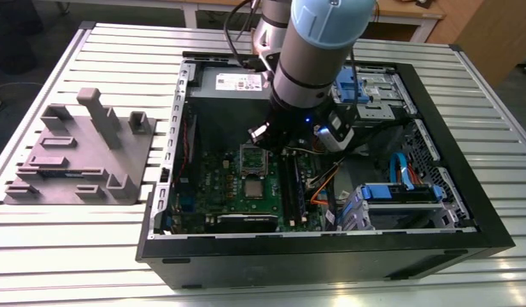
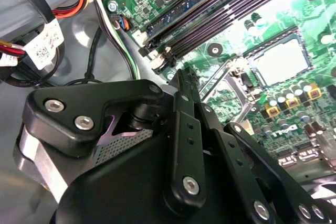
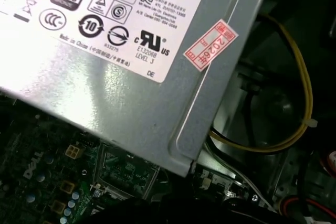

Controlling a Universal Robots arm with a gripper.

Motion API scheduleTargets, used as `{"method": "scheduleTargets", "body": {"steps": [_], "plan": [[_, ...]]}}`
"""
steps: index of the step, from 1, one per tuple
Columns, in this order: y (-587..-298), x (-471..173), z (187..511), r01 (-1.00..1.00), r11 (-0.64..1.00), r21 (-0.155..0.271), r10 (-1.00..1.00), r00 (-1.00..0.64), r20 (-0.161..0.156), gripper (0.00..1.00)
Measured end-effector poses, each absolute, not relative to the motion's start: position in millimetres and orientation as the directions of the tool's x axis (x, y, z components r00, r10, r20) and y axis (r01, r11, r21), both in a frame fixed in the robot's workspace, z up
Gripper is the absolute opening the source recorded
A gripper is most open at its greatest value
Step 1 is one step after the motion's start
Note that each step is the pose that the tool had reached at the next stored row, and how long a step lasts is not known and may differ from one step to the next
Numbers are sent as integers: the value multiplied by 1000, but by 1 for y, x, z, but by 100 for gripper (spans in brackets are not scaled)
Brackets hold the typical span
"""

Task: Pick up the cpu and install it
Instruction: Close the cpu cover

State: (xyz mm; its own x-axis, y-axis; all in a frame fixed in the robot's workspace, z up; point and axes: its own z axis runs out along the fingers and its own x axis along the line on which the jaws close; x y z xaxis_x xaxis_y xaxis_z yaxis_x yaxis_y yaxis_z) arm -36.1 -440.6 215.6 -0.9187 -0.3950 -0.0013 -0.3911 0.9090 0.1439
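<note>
- Gripper (image 1: 274,142): it hangs at the centre of the frame in the exterior view, low inside the open computer case (image 1: 331,256); whether its jaws are released or clenched I cannot tell, and nothing can be seen held between them
- Just beneath the gripper stands the socket frame (image 1: 253,160), tilted up and open
- The cpu (image 1: 255,187) lies flat on the green motherboard (image 1: 220,185) just below that frame in the picture, apart from the gripper; in the second wrist view it appears as a pale square inside a dark surround, so it looks already set in its socket
- Risk, as I judge it: if the chip is not square in the socket, any downward push could bend contacts; the cause would be a small offset that these views cannot rule out
- Risk: the raised frame is so near the gripper that a sideways drift could knock or snag it
- The memory slots (image 2: 226,14) run close beside the socket and narrow the room on that side
- Orange cables (image 1: 324,182) hang right of centre, near the arm, and could catch on the wrist
- The power supply box (image 3: 131,93) walls in the board's upper edge, with a yellow cable (image 3: 304,103) looping beside it
- Outside the case, at the exterior view's left, a grey fixture block (image 1: 75,153) sits on the slatted table (image 1: 75,256), well apart from the work
</note>
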Motion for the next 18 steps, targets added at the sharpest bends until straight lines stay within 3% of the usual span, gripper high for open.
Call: {"method": "scheduleTargets", "body": {"steps": [18], "plan": [[-441, -36, 224, -453, 882, 130, -457, -889, 5, 10]]}}
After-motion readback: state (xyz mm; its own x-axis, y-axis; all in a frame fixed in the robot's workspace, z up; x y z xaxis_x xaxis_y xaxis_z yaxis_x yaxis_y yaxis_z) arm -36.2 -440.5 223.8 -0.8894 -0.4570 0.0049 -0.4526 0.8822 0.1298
